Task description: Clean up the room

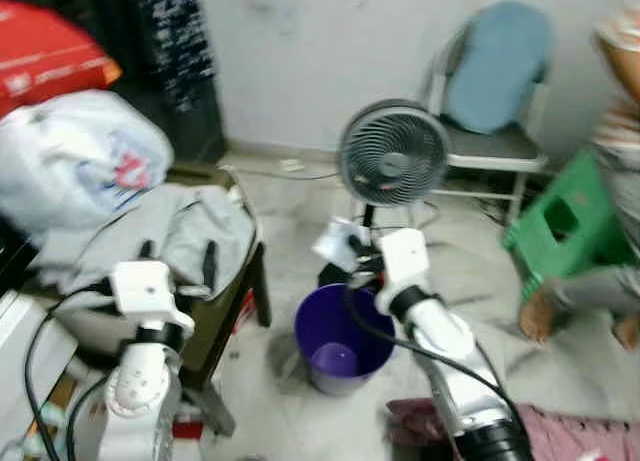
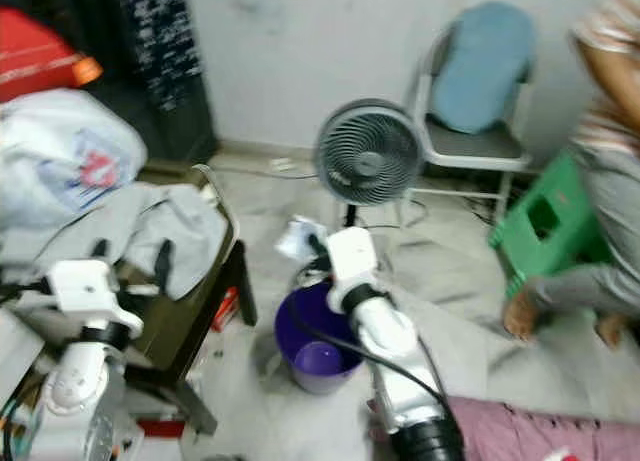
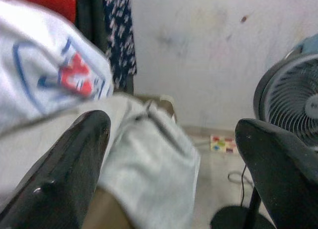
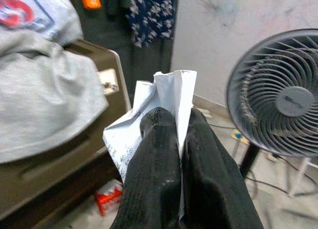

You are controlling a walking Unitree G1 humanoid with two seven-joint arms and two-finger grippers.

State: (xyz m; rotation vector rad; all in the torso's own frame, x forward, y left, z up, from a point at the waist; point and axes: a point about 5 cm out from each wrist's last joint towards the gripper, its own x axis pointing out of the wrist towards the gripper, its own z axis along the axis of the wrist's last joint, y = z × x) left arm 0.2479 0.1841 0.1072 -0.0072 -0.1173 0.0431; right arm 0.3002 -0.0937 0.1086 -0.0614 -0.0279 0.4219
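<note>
Head views are blurred and the person (image 1: 600, 181) at the right edge is cut off by the frame. The right gripper (image 4: 180, 134) has its 2 fingers pinched on a crumpled white paper (image 4: 149, 110), held at frame center above the purple bin (image 1: 340, 343), with what looks like printed text on it. The left gripper (image 3: 174, 159), lower left, has its fingers spread wide over grey clothing (image 1: 190, 226) on a low table (image 1: 235, 311); a fan (image 1: 393, 153), blue chair (image 1: 495, 81) and green stool (image 1: 565, 226) stand behind.
</note>
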